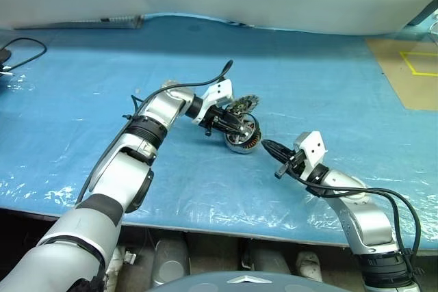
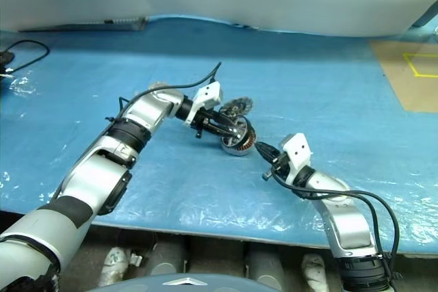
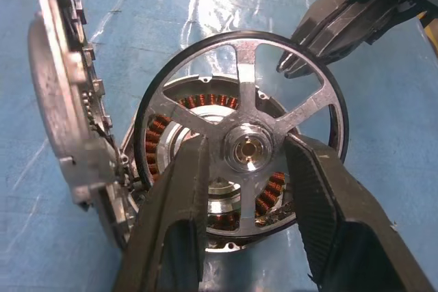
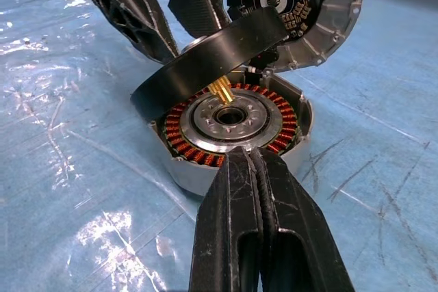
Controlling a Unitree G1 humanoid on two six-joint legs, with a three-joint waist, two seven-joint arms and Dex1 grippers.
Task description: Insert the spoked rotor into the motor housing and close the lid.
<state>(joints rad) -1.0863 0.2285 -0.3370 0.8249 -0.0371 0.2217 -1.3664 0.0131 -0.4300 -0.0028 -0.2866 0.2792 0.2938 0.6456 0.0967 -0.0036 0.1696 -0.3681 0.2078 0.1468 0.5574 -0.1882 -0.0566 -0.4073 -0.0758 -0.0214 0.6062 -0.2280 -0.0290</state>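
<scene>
Copper windings show: our left gripper (image 3: 246,169) holds the spoked rotor (image 3: 241,145) tilted over the motor housing (image 4: 233,135) (unseated); lid (image 4: 301,11) open; right gripper (image 4: 256,162) closed, empty.

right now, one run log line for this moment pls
left pincer: holds black-rimmed silver spoked rotor tilted over copper-wound silver motor housing | right pincer: shut, at housing rim | grey lid: open

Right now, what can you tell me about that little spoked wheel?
The spoked rotor is a flat wheel with a black rim, shiny silver spokes and a brass-coloured shaft. The left end effector grips it at the hub, holding it tilted just above the copper-wound motor housing, not yet seated.
</scene>
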